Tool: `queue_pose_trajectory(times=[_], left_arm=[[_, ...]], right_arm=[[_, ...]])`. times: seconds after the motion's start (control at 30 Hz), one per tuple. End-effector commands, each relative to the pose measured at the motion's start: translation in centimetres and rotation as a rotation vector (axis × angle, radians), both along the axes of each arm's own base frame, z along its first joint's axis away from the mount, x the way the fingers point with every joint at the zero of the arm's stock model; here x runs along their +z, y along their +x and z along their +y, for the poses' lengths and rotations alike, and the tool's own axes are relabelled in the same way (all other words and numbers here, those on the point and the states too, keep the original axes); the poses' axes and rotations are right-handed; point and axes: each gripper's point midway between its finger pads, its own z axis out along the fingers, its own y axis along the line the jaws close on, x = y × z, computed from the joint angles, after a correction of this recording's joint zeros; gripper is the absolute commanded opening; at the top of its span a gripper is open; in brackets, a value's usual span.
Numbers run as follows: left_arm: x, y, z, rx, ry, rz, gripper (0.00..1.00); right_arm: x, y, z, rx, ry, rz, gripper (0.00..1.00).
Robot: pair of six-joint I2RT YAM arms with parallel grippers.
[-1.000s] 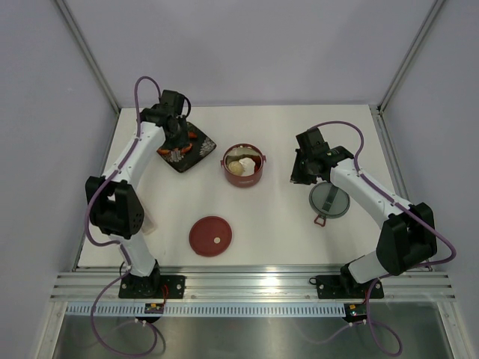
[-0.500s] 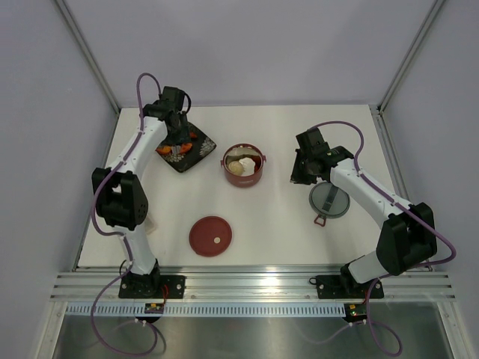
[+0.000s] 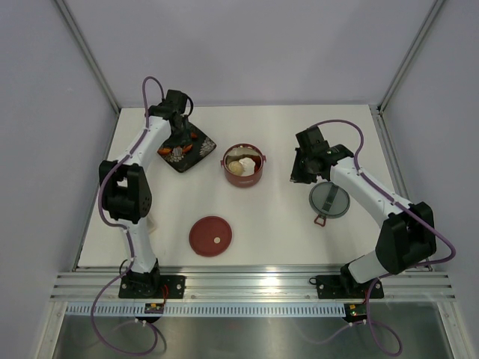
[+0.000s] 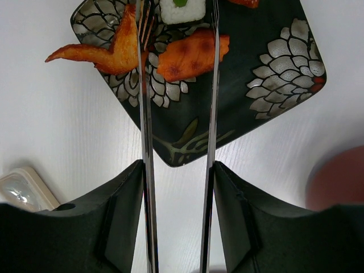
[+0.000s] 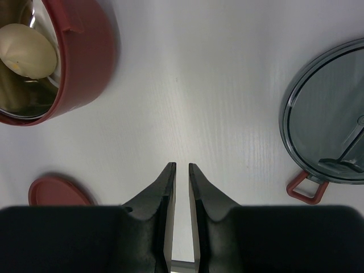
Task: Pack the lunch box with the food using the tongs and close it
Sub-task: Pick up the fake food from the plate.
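The dark-red lunch box (image 3: 242,166) stands open mid-table, with a pale round lump of food (image 5: 25,48) and white pieces inside its steel bowl; its wall (image 5: 85,57) shows in the right wrist view. My left gripper (image 4: 177,170) holds the silver tongs (image 4: 147,114) and hovers over the black tray (image 4: 256,57). The two tong arms stand apart, either side of an orange piece (image 4: 190,54) and a white rice roll (image 4: 182,8). An orange wing-shaped piece (image 4: 108,51) lies by the left tong arm. My right gripper (image 5: 182,166) hangs empty, its jaws a narrow gap apart.
A dark-red round lid (image 3: 211,235) lies flat near the front. A grey lid with a red tab (image 3: 329,200) lies under my right forearm. A small pale object (image 4: 23,190) sits left of the tray. The frame posts stand at the table's back corners.
The left arm's elbow has swung further back while its gripper stays over the tray with the tongs. The right arm has not moved.
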Motion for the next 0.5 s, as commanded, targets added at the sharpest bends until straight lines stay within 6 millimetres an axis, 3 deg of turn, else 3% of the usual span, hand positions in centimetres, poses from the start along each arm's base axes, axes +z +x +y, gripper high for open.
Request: queue_pose_trajectory(times=[0.0,0.23,0.47], left_arm=[[1.46,2.27,0.77,0.027,0.015,-0.085,0.53],[0.48,2.84,1.09,0.028,0.014,-0.075,0.51],[1.15,2.73,1.14,0.026,0.011,-0.088,0.34]], right_arm=[[0.92,0.76,0.14,0.004,-0.019,-0.033,0.22],[0.66,0.90,0.09,0.000,-0.024,-0.027,0.22],[0.50,0.96,0.24,0.005,-0.020,-0.024,0.22]])
